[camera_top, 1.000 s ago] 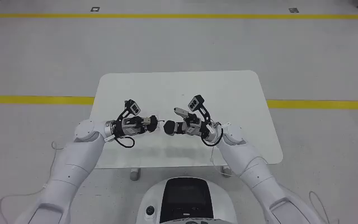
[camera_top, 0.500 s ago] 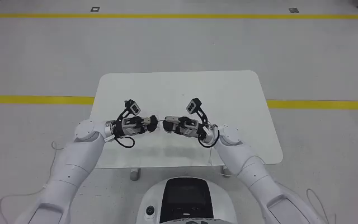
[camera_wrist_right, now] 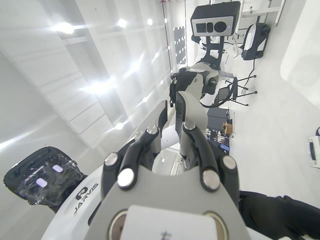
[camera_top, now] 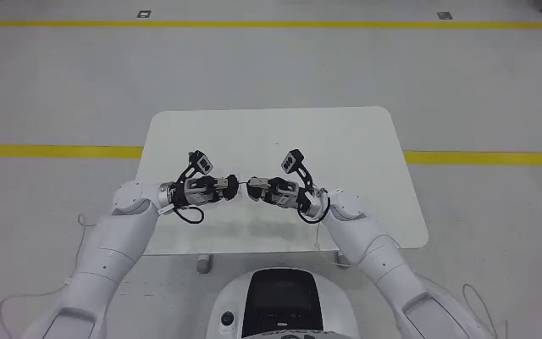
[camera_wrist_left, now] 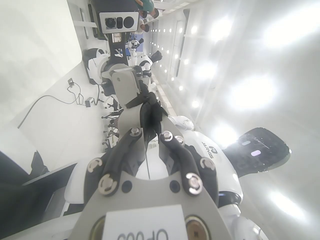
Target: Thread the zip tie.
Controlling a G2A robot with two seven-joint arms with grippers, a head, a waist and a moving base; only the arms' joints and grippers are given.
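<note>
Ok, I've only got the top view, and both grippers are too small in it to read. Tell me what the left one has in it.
Observer: In the left wrist view, the left gripper is shut on the black zip tie. The thin strap runs back between the fingers toward the wrist.
Operator: Now give me the right gripper's state.
Observer: In its own wrist view, the right gripper is open. Its fingers stand apart, with bright background showing through the gap, and I see no strap between them.
</note>
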